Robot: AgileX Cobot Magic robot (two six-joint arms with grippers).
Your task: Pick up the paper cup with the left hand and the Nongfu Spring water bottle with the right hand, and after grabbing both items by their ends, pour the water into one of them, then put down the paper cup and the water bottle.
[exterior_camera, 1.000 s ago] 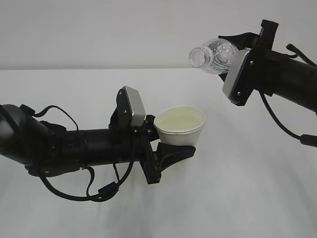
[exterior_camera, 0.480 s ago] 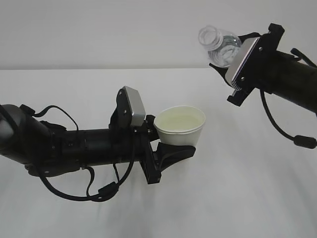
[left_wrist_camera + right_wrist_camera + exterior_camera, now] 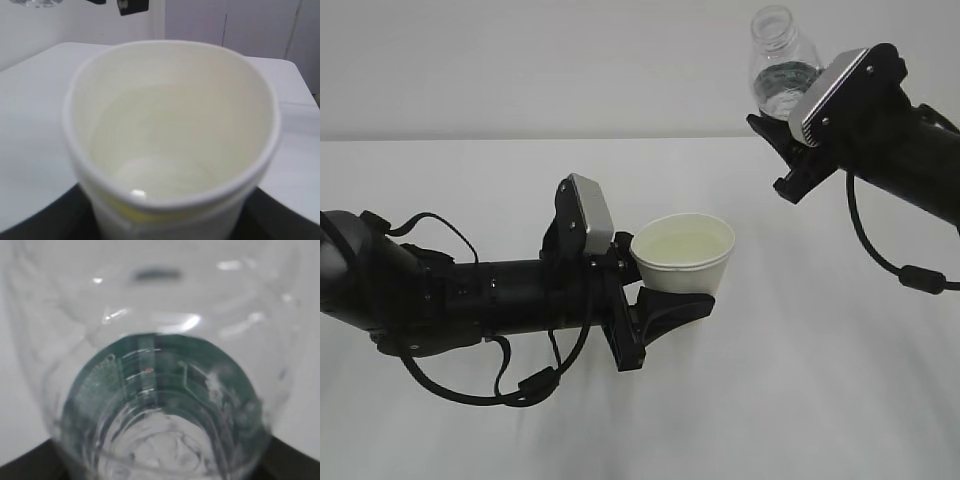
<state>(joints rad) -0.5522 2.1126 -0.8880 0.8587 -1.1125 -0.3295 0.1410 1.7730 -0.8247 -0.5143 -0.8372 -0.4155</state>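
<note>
Matt off-white paper cup (image 3: pixel 683 252), clear glossy ribbed plastic Nongfu Spring water bottle (image 3: pixel 780 62), matt black arms with brushed grey wrist blocks, smooth white worktop (image 3: pixel 800 380).

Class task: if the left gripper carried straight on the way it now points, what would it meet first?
Beyond the paper cup it holds, the left gripper points right over bare table; nothing seems in line, though depth is unclear.
</note>
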